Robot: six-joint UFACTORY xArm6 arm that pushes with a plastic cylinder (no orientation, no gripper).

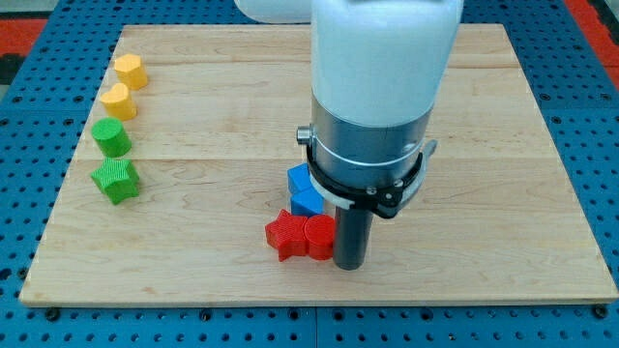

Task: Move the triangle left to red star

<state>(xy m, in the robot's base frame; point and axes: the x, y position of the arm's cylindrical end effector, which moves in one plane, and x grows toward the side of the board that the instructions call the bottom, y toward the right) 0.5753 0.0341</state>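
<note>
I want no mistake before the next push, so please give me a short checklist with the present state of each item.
1. Red star in view near the board's bottom centre: ok.
2. Triangle identified: cannot tell; two blue blocks sit above the red star, partly hidden by the arm, shapes unclear.
3. My tip located: ok, at the right of the round red block, close to it or touching.
4. Spot at the red star's left side free of blocks: ok.
5. Yellow blocks and green blocks away from the path, at the view's left edge: ok.
</note>
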